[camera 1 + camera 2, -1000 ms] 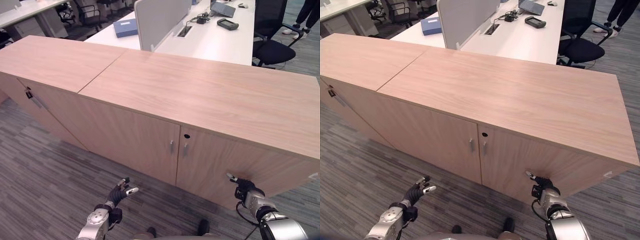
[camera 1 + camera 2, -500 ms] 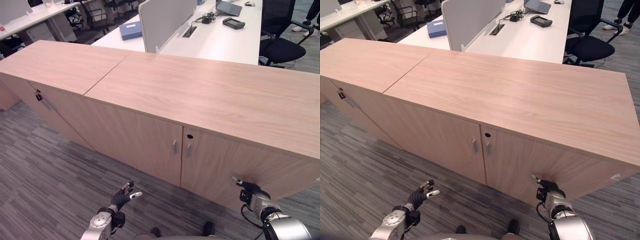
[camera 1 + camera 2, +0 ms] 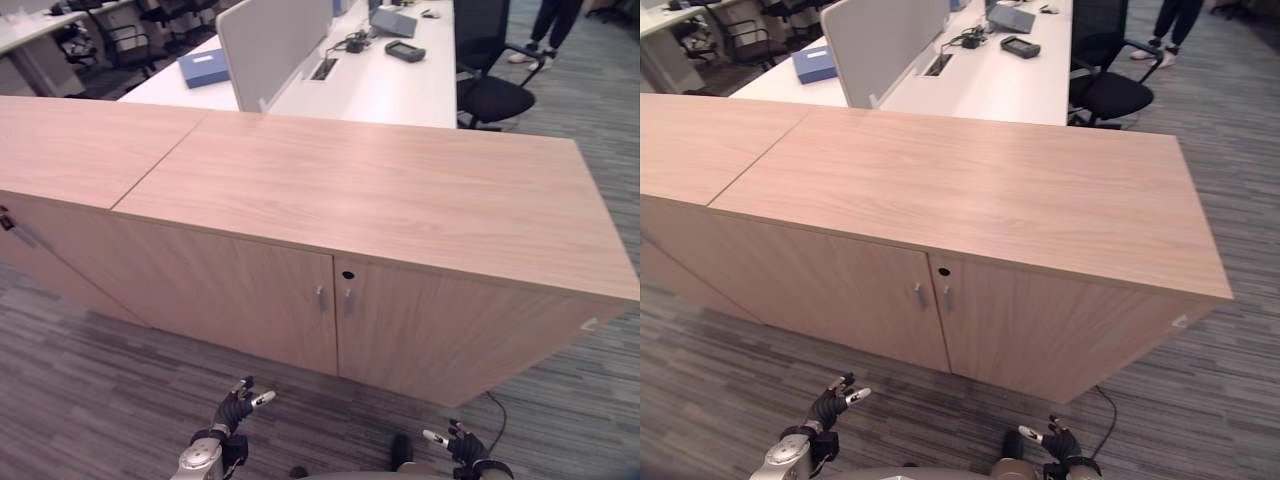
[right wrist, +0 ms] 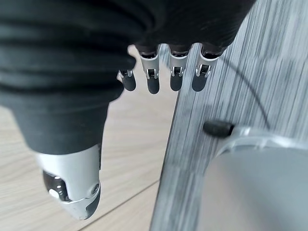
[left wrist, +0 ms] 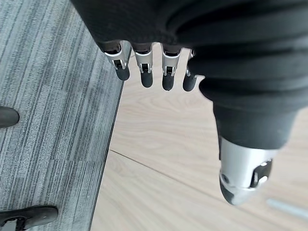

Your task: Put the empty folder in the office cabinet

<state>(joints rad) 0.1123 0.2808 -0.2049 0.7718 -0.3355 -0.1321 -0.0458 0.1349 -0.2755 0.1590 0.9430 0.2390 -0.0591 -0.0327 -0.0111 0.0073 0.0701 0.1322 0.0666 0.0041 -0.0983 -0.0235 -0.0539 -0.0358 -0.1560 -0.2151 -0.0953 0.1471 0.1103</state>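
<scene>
Over on the far left there's a second wooden cabinet (image 3: 80, 150) butted right up against the main one, tops level with each other. Behind it, on the white desk (image 3: 400, 85), lies a blue folder (image 3: 203, 68), flat, just beside a pale grey divider panel (image 3: 270, 45) that stands upright along the desk's middle. That folder is well apart from both hands, with the whole cabinet between it and the robot.

Down low, the left hand (image 3: 238, 405) hangs over the grey striped carpet (image 3: 90, 400), in front of the cabinet's left door. In its wrist view the fingers (image 5: 146, 72) are straight and loosely spread with the thumb (image 5: 243, 178) off to the side, and it's holding nothing.

The office cabinet (image 3: 380, 200) fills the middle: light wood, bare top, both doors closed. Two small metal handles (image 3: 333, 300) sit side by side where the doors meet, with a round dark keyhole (image 3: 347, 274) just above them on the right door.

Farther back on the desk are some cables and a dark device (image 3: 405, 51). The right hand (image 3: 455, 440) is low near the bottom edge, in front of the right door, fingers (image 4: 175, 72) also straight and relaxed, empty.

Top right, a black office chair (image 3: 490, 80) is tucked at the desk, and a person's legs (image 3: 545, 25) stand beyond it.
</scene>
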